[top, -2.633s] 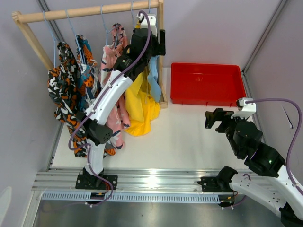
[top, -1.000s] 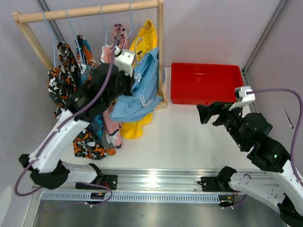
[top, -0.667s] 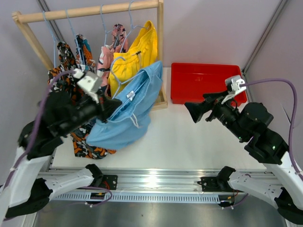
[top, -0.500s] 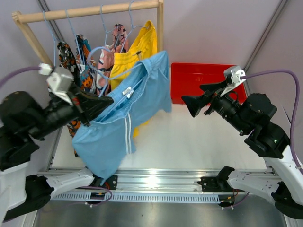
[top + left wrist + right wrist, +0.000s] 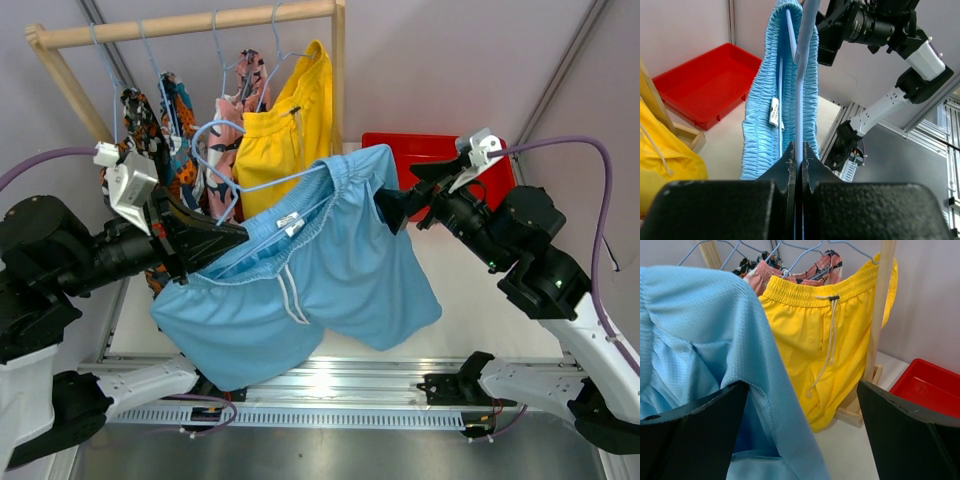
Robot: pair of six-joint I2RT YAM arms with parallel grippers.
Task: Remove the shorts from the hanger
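The left gripper [image 5: 801,150], pinched on the pale blue wire hanger [image 5: 802,75], has swung the plain light blue cloth shorts [image 5: 330,270] between the wide-spread fingers [image 5: 910,430] of the right gripper [image 5: 801,390], ready for stripping.

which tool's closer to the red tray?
Right. The right tool hangs open at the near-left corner of the red tray; the left tool, shut on the hanger, sits far left of it.
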